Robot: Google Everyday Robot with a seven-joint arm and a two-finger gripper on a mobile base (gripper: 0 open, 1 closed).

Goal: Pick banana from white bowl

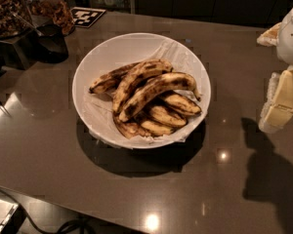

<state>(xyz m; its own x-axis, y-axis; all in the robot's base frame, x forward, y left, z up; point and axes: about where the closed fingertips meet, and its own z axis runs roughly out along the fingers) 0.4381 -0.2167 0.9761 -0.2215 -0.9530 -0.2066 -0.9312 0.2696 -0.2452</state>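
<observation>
Because the long, arched yellow banana with heavy brown-black blotches (158,87) lies on top of the heap, it offers the clearest grasp of anything in the wide, round, shallow white bowl (90,57). It runs from a dark patch at its lower left end up to a thin hooked stem at the right.

Under it and on its near side sit several shorter, stubbier spotted bananas (161,116). A similar long banana with duller, browner skin (136,77) lies just beside it on the upper left, seemingly touching it. A crinkled white paper lining (100,113) cushions the fruit and shows along the bowl's walls.

The bowl rests near the middle of a glossy grey-brown surface (53,145), probably so that an arm can reach it from any side. The robot's white-and-cream end effector (281,104) hangs at the right edge of the view, well apart from the bowl, with its dark shadow (268,179) on the surface below. It is wide open. By my judgement the pick is not yet under way, since the banana lies untouched.

At the far left stands a glass jar of nuts (5,9), and a black-and-white marker tag (85,16) lies flat behind the bowl.
</observation>
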